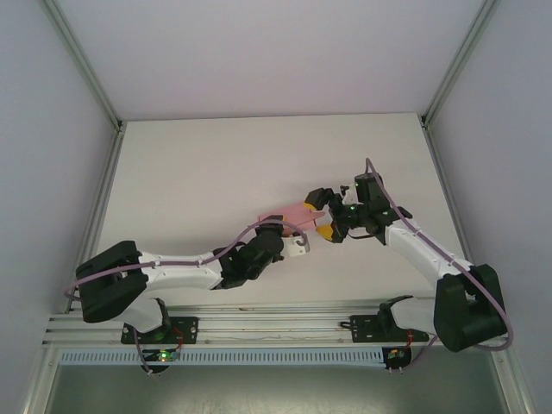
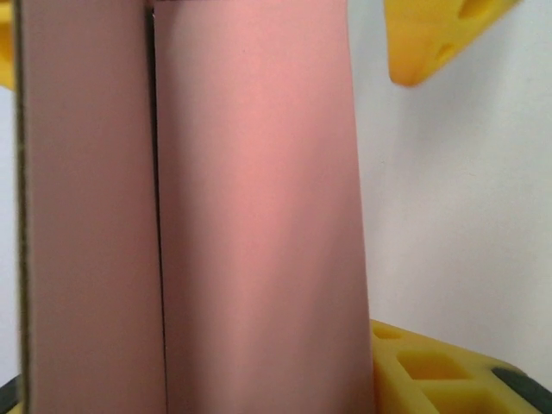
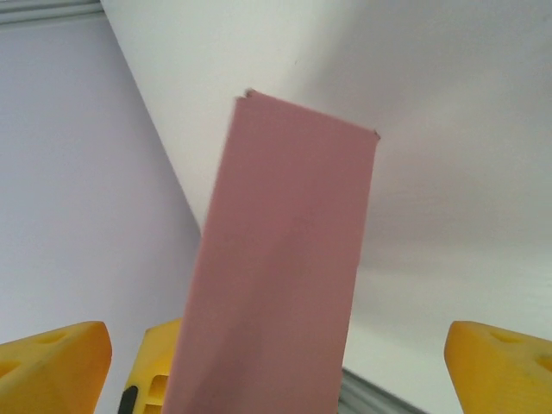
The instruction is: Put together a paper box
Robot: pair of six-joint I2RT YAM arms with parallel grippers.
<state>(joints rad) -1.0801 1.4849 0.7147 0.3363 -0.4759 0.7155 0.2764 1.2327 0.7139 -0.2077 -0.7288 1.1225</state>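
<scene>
Looking down from above, both arms reach in over the white table and meet near its middle. The paper box sits between them as a small pink shape. The left gripper comes at it from the near side. The right gripper stands just to its right, with one dark finger and one yellow finger spread well apart.

From the left wrist, the pink card is very close to the lens. Two plain panels run upright with a dark seam between them, and the box is opened out. Whether anything lies inside cannot be told. The card's right edge meets a yellow pad at the lower right, and the opposite finger is hidden behind the card. The left claw looks clenched on the box. Another yellow fingertip pokes in at the upper right, apart from the card.

From the right wrist, the box rises as a long, slightly tilted pink strip, its far end free against the table and wall. The right claw is released: its yellow fingers stand wide on either side, neither touching the card. A third yellow finger sits just beside the strip's lower left edge.
</scene>
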